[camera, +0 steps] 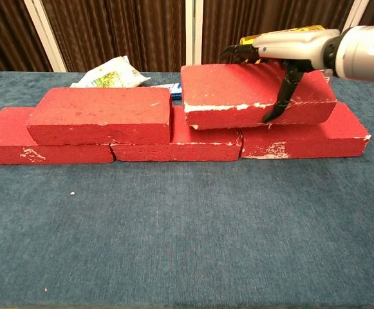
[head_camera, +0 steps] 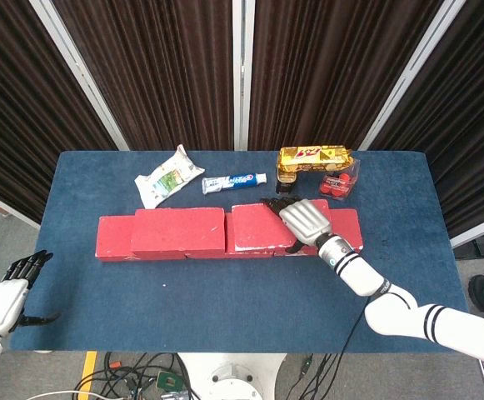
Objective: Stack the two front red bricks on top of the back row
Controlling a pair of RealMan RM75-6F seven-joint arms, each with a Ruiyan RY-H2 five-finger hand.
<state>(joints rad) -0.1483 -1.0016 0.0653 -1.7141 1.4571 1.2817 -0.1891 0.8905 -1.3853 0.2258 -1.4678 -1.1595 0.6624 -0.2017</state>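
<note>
right hand (head_camera: 305,222): palm down, fingers over the brick (camera: 254,95), thumb on its front face, gripping it
left hand (head_camera: 7,297): fingers spread, holding nothing

five red bricks (camera: 103,116), two robot hands (head_camera: 304,221)

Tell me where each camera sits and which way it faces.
Head view: high above the near table edge, looking steeply down; shows the left robot hand open off-table and the right robot hand gripping the carried brick.
Chest view: low, facing down at a slant across the table; only the right robot hand shows.
Shared: that brick, the back row.
</note>
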